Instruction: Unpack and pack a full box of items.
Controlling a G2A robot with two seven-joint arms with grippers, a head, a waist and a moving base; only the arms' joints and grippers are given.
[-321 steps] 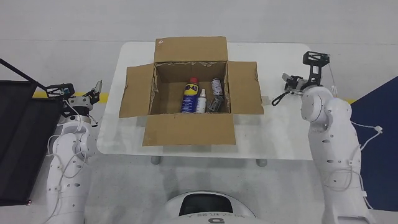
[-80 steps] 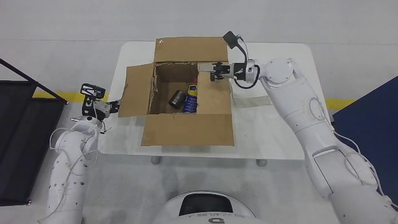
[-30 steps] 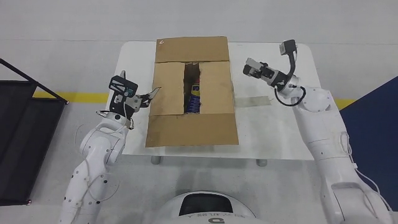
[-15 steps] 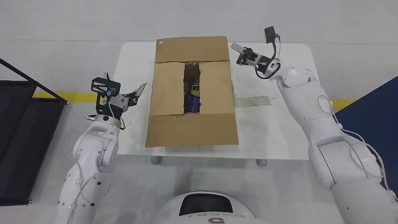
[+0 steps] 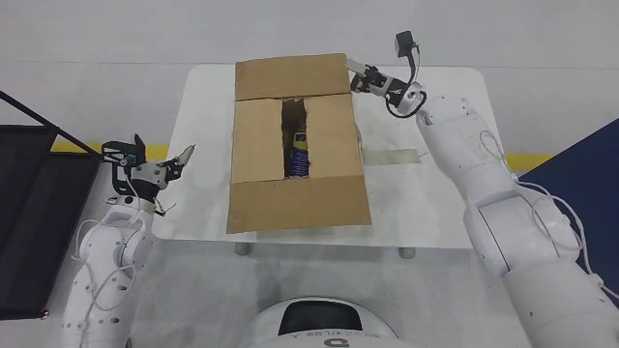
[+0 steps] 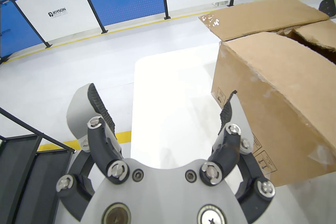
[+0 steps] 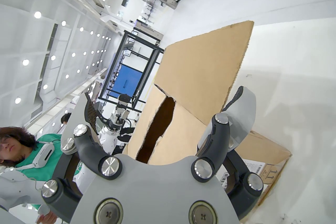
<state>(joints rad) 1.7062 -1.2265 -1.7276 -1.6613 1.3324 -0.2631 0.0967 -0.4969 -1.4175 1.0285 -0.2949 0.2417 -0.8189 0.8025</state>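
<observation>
The cardboard box (image 5: 298, 145) stands mid-table with its two side flaps folded in. A narrow gap between them shows a blue spray can (image 5: 299, 150). The far flap (image 5: 293, 76) and near flap (image 5: 298, 203) still lie outward. My right gripper (image 5: 359, 73) is open beside the far flap's right corner; in the right wrist view this gripper (image 7: 165, 101) frames the far flap (image 7: 204, 64) and the dark gap (image 7: 157, 125). My left gripper (image 5: 178, 159) is open and empty at the table's left edge, apart from the box. In its own view the left gripper (image 6: 160, 101) faces bare table, with the box's side wall (image 6: 275, 109) off to the right.
The white table (image 5: 426, 203) has bare room left and right of the box. A strip of tape (image 5: 392, 158) lies on it right of the box. A black rack (image 5: 29, 213) stands on the floor left of the table.
Both side flaps have been folded in over the items. Since half a second ago my left gripper drew back left from the box, and my right gripper moved toward the far flap's right corner.
</observation>
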